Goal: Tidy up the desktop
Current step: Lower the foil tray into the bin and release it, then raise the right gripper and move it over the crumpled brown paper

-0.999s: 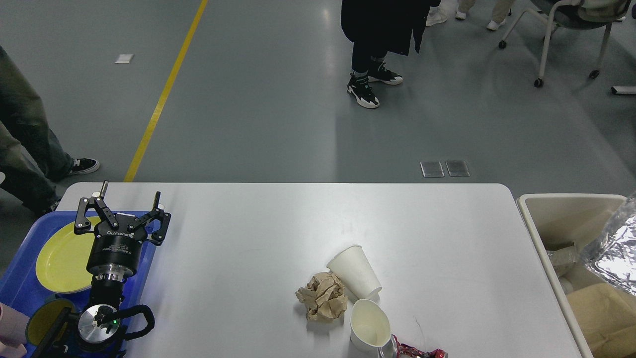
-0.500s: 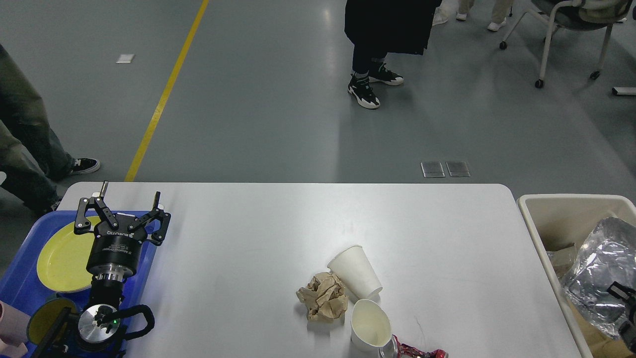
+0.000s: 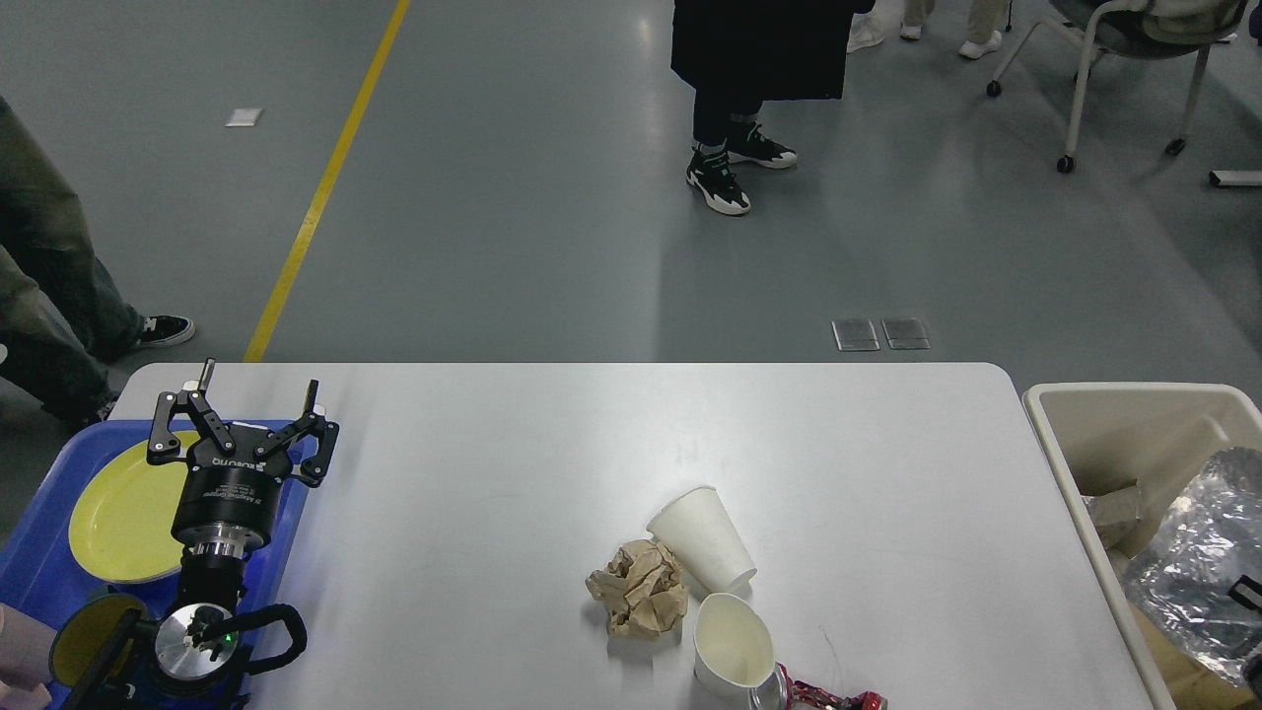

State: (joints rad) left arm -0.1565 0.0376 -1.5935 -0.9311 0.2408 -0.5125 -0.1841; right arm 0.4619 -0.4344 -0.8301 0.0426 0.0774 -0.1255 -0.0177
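Note:
The white desktop (image 3: 552, 444) fills the lower view. On it, front of centre, lie a crumpled brown paper ball (image 3: 639, 590), a white paper cup on its side (image 3: 702, 538), a second white cup (image 3: 733, 645) with its mouth up, and a red crushed can (image 3: 826, 698) at the bottom edge. My left gripper (image 3: 259, 383) is open and empty above the blue tray's right edge. Of my right gripper only small black parts (image 3: 1248, 594) show at the right edge, against crumpled silver foil (image 3: 1188, 552) in the beige bin. Its fingers cannot be told apart.
The blue tray (image 3: 35, 572) at the left holds a yellow plate (image 3: 123, 513), a yellow bowl (image 3: 84, 641) and a pink cup (image 3: 20, 651). The beige bin (image 3: 1085, 414) stands past the desktop's right edge. People stand on the floor beyond.
The silver foil has gone down into the beige bin and settled lower. The black parts of my right gripper came into view at the right edge. The left arm has not moved.

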